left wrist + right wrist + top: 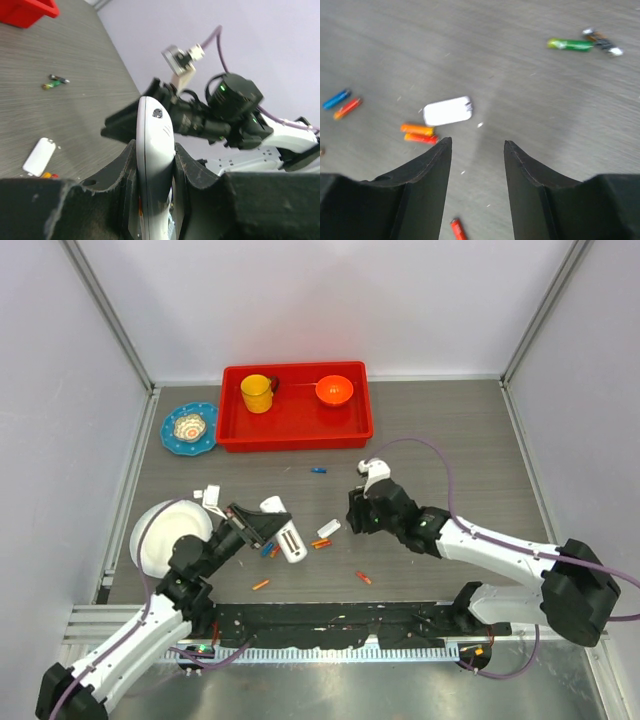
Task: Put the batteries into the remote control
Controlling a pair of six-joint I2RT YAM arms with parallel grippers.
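Batteries lie scattered on the table [450, 440], and the coming move turns on how the orange pair [417, 129] sits relative to the right gripper [477, 145]. That gripper hangs over the table with its jaws apart and nothing between them.

In its wrist view the pair lies just beyond the left fingertip, at about 10 o'clock. The two batteries lie side by side, with the white cover [447, 111] just beside them at 1 o'clock. Their long axis runs close to 9-to-3, roughly along the line on which the jaws close. I judge the wrist would need about a quarter turn before the pads could meet a battery's sides. A lone red battery [458, 230] lies at 6 o'clock, close to the left finger, with its axis about 11-to-5.

The remote [288, 538] is clenched edge-on in the left gripper [155, 150]. From above it runs from 11 to 5 o'clock; whether its lower end rests on the table I cannot tell. In that same view the pair lies between the two grippers, between 7 and 8 o'clock from the right one and at 3 o'clock from the remote. The right arm is free and near, so it looks like the one placed to fetch a battery.
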